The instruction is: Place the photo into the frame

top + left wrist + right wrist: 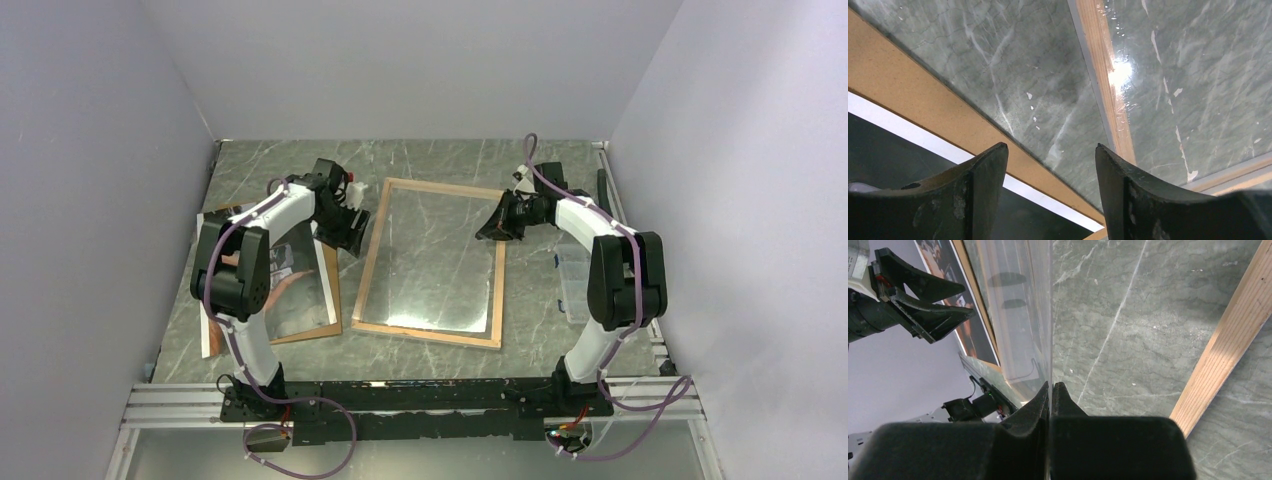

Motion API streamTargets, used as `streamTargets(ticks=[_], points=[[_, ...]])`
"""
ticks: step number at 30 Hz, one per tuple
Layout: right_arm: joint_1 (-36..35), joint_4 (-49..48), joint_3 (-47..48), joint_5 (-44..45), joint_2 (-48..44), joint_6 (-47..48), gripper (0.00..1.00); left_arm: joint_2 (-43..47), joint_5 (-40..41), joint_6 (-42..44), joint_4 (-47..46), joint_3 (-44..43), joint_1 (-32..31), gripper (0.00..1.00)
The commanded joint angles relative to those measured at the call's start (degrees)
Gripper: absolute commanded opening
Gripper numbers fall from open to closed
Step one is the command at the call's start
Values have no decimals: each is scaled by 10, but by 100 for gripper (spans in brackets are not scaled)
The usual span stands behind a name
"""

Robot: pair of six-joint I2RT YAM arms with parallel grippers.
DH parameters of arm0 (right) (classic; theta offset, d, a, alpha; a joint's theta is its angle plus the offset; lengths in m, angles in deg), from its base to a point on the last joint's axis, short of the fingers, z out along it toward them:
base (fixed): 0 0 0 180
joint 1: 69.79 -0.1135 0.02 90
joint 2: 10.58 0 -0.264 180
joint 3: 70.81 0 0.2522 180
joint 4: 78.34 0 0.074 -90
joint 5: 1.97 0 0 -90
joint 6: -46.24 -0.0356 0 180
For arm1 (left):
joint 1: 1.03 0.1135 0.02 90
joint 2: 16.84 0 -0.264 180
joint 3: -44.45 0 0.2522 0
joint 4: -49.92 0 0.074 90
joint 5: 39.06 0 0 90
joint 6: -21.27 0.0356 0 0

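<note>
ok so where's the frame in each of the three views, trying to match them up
top external: the frame lies flat mid-table, wood back up, between the two arms.
left wrist: one wooden rail runs down from the top edge, right of centre.
right wrist: one pale wood rail slants across the right side.
shared landmark: the left end effector, beside the frame's left rail from above, upper left in the right wrist view.

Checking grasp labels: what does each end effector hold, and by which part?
Right end effector pinches the thin clear transparent sheet at its edge; left end effector is open, holding nothing.
</note>
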Motion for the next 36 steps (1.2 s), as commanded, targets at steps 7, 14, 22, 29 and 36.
streamTargets(ticks=[7,14,22,29,36], points=[[8,-7,-9,24,-15,6,0,-2,14,12,-17,5,-15,68],[8,-14,-24,28,-23,2,0,0,15,14,-16,6,-20,67],[10,5,0,31,-17,13,0,-2,17,16,-19,10,-24,66],[18,19,27,32,-10,20,0,1,15,16,-23,18,-28,65],[18,-4,4,22,-13,8,0,-1,16,16,-23,18,-30,65]])
